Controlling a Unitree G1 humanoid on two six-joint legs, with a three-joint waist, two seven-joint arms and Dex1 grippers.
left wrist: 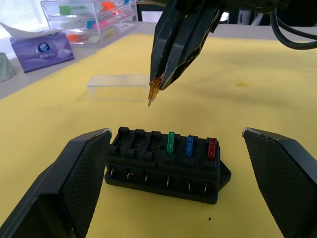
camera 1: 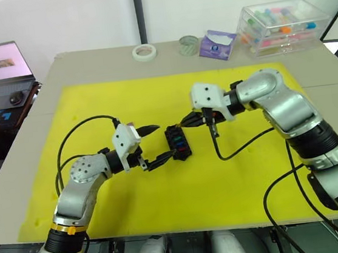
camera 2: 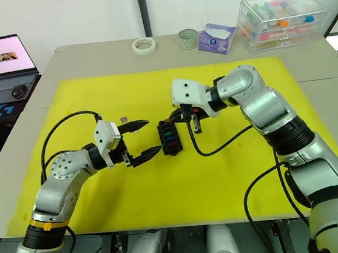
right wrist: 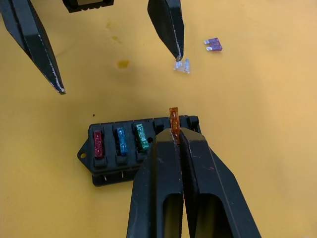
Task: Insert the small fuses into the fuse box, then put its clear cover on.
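The right gripper [right wrist: 174,133] reaches in over the fuse box [camera 1: 177,142], fingers pinched on an orange fuse [right wrist: 173,119] just above its empty slots. The left gripper [camera 2: 146,138] hovers beside the box, fingers spread wide. The black ribbed block already holds red, blue and green blades. The clear cover [left wrist: 119,87] lies beyond the box; purple [right wrist: 213,44] and clear [right wrist: 182,66] fuses lie near it.

The left gripper [left wrist: 173,183] is spreading its fingers wide on either side of the fuse box [left wrist: 166,166], leaving gaps both sides. The right gripper [right wrist: 173,130], pinching an orange fuse [right wrist: 174,119], is occupying the air above the empty slots. The clear cover [left wrist: 119,87] is lying apart behind.
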